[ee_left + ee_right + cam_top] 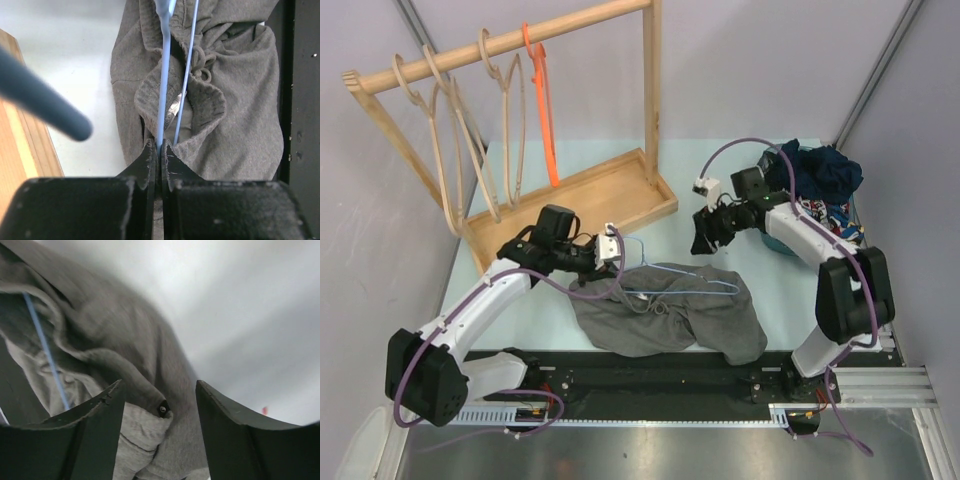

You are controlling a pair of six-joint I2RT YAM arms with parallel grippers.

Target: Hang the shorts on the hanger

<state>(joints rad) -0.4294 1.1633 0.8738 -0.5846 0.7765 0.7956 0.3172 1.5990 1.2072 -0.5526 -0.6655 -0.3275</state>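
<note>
Pale table [720, 190] is filling the view between plain walls, with a wooden rack [570, 200] standing at its far left corner and carrying wooden hangers [450, 150] and an orange hanger [545, 100]. A heap of mixed clothes [820, 175] is sitting at the far right corner.

Along the middle of the near edge the shorts [670, 320] are lying crumpled, drawstring waistband turned toward the far side. The hanger [161, 100] is resting on top of them, its hook pointing toward the rack. The left gripper [158, 150] is pinching the blue wire with its jaws closed tight on it. The right gripper [708, 238] is hovering above the table just beyond the cloth's far right side, jaws spread and holding nothing.

By my reading the job is sitting partway. In the left wrist view one blue strand seems to be running into the waist opening while the other is crossing over the folded band, though I cannot tell this for certain. The cloth is not yet hanging from the wire, so what is remaining is getting it draped properly over the hanger.
</note>
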